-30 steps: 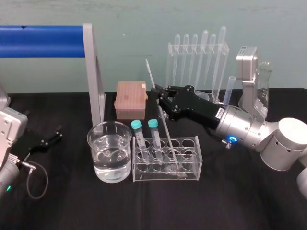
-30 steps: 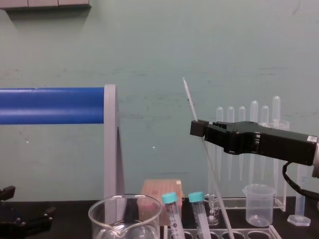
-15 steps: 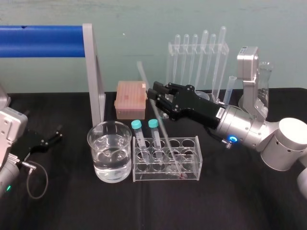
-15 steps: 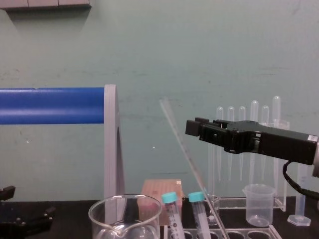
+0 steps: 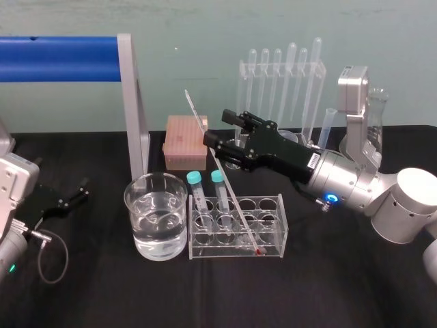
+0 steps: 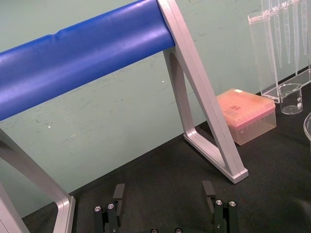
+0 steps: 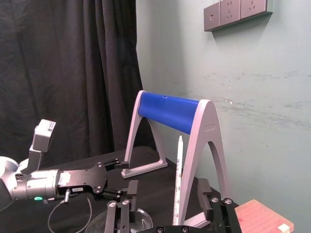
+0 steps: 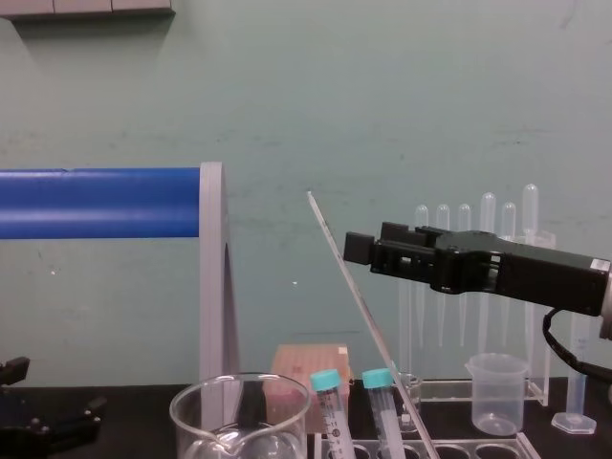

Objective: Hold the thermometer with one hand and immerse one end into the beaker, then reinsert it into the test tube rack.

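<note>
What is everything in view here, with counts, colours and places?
thermometer: one, clear with red tip, leaning in the test tube rack
test tube rack: one, clear, centre front
capped tubes: two, teal caps, rack's left end
beaker: one, clear glass, left of the rack
tip box: one, pink-orange, behind the beaker
pipette stand: one, clear, back right
pipettes: six, translucent, in the stand
small plastic beaker: one, translucent, by the stand
bar frame: one, blue and silver, back left
right claw: black, open, above the rack
left claw: black, open, parked far left
</note>
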